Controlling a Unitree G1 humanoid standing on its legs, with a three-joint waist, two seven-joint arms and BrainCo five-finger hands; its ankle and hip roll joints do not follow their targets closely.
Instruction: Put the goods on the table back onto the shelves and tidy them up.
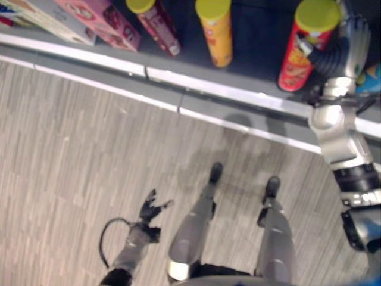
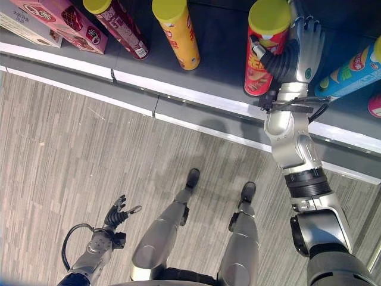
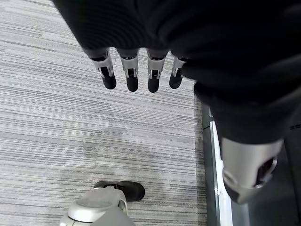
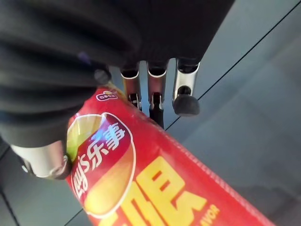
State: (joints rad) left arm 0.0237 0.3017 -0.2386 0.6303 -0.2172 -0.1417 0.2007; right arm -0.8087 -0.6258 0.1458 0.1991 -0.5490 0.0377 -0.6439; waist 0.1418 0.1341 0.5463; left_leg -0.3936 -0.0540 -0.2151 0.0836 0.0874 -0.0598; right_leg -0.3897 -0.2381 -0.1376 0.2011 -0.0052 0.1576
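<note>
A red chip can (image 2: 260,56) with a yellow lid stands upright on the dark shelf (image 2: 220,47). My right hand (image 2: 302,44) is at its right side, thumb and fingers wrapped round the can's body. In the right wrist view the red can (image 4: 155,188) lies between the thumb and the fingers (image 4: 186,101). My left hand (image 2: 116,214) hangs low over the floor, well away from the shelf, and its fingers (image 3: 131,77) are straight and hold nothing.
On the same shelf stand a yellow can (image 2: 177,34), a dark red can (image 2: 122,27), a pink box (image 2: 65,21) and a white box (image 2: 24,28) to the left. A blue can (image 2: 351,68) lies right of my hand. The shelf's pale front edge (image 2: 196,95) borders striped grey floor.
</note>
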